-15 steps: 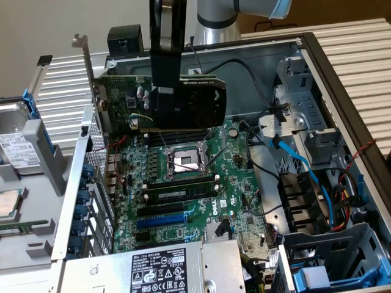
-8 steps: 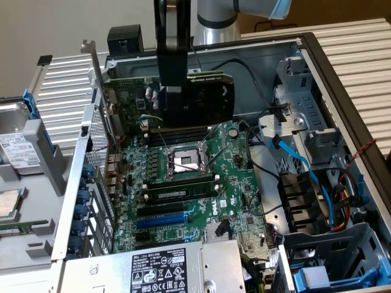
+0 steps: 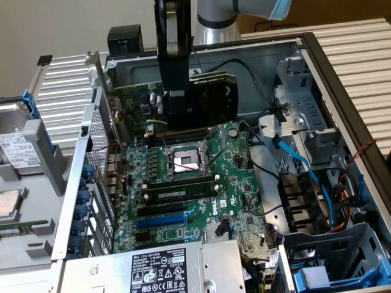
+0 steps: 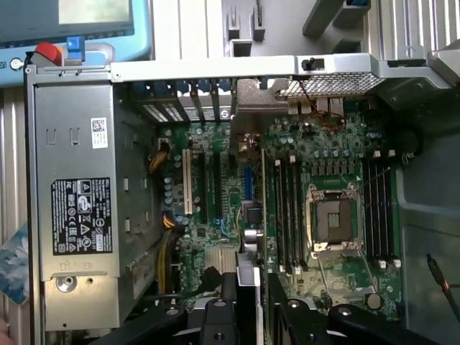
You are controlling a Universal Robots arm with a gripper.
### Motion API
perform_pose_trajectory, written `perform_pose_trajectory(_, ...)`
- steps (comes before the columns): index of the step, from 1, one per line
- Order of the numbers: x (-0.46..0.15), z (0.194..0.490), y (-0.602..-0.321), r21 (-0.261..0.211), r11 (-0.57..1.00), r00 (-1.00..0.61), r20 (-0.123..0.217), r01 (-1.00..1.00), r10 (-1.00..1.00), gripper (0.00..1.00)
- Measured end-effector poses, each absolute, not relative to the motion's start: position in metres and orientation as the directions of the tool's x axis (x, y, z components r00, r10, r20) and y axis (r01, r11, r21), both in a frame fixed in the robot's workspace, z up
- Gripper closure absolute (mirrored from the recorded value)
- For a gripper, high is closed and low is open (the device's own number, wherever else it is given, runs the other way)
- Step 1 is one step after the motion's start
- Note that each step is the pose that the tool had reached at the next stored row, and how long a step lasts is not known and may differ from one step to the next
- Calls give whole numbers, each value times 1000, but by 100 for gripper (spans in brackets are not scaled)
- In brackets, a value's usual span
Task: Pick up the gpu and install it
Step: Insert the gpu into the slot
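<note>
Inspection finding: the black two-fingered gripper [image 3: 176, 119] is clamped on the gpu [image 3: 214, 97], a small flat card with a black cooler shroud on one face and a green circuit board on the other. The card hangs upright inside the open grey metal computer case [image 3: 256, 61], high above the large green motherboard [image 3: 238, 183] and on the expansion-slot side of the square silver processor socket [image 3: 183, 160]. It appears unseated, with its lower edge clear of the board. The wrist view shows the card edge-on between the fingers, running parallel to the long expansion slots, including the blue slot [image 3: 160, 221]. For a sound install, the card should be kept vertical and square to the chosen slot, with the contact edge centred over it and the bracket end facing the slotted rear panel [image 3: 82, 207]. It should then be lowered straight and pressed evenly, without rocking. Risks noted are the socket lever, the seated memory stick [image 3: 177, 194] and the loose blue cable [image 3: 299, 162], all of which need clearance.
</note>
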State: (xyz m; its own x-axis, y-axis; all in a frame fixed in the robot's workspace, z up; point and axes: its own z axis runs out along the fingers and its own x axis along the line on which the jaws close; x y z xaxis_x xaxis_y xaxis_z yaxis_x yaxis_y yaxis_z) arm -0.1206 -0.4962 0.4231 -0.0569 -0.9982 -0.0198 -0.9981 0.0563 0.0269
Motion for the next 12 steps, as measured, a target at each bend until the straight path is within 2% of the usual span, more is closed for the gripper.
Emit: perform_pose_trajectory(12,-123,413,-496,28,55,-55,-24,-998,-998,73)
